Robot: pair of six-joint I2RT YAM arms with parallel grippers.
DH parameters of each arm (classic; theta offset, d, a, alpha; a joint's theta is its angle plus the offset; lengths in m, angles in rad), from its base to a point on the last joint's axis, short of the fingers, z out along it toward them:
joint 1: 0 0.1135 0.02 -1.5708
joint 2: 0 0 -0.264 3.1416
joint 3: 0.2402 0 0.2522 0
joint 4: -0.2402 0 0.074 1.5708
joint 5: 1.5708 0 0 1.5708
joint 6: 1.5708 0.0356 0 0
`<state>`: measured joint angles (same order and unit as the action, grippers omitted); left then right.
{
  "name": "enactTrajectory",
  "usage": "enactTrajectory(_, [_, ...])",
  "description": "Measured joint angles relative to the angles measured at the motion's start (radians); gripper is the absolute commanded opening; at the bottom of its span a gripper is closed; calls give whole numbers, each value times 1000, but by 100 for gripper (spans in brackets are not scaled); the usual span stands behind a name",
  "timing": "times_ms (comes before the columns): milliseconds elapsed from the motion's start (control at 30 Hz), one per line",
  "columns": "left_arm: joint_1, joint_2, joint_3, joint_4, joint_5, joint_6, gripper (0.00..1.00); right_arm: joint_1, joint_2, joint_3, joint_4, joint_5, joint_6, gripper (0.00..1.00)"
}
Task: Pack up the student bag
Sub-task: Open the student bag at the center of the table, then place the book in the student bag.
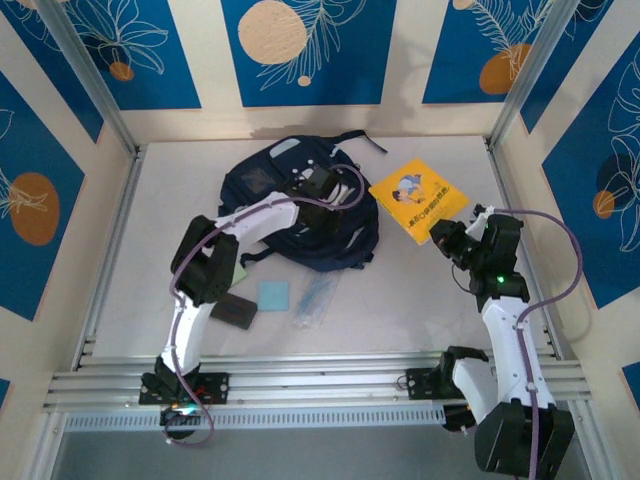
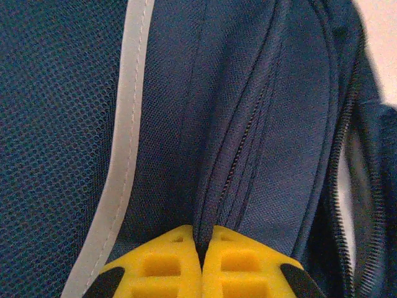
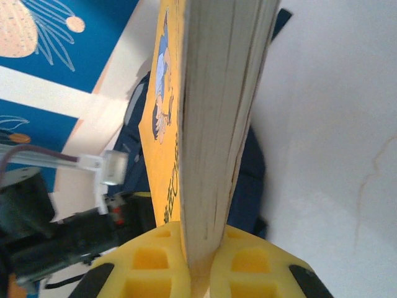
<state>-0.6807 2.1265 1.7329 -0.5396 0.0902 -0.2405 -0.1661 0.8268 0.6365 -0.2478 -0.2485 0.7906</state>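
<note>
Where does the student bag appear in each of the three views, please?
Top external: student bag lies centre, toward the far wall, left of the yellow book.
Left wrist: its navy fabric and zip rise from the left pincer, which pinches a fold.
Right wrist: dark navy behind the book, either side of it.
Shared landmark: the white table, beside the bag in all three.

- student bag (image 1: 255,190) rear-centre on table (image 1: 400,300); left gripper (image 1: 322,190) on it
- book (image 1: 418,198) right of student bag, in right gripper (image 1: 443,238)
- square pad (image 1: 273,295), packet (image 1: 315,298) side by side before student bag
</note>
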Motion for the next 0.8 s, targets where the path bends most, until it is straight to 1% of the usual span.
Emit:
enactTrajectory(100, [21, -51, 0, 0, 73, -42, 0, -2, -21, 0, -46, 60, -18, 0])
enactTrajectory(233, [55, -111, 0, 8, 166, -100, 0, -6, -26, 0, -85, 100, -28, 0])
enactTrajectory(400, [96, -161, 0, 63, 252, -181, 0, -1, -13, 0, -90, 90, -28, 0])
enactTrajectory(500, [114, -164, 0, 105, 293, -233, 0, 28, 8, 0, -73, 82, -20, 0])
enactTrajectory(600, [118, -164, 0, 140, 318, -279, 0, 89, 46, -6, -15, 71, 18, 0])
enactTrajectory(667, [118, -164, 0, 166, 337, -305, 0, 150, 89, -22, 60, 62, 58, 0])
enactTrajectory(800, [118, -164, 0, 196, 364, -337, 0, 285, 227, -31, 218, 61, 128, 0])
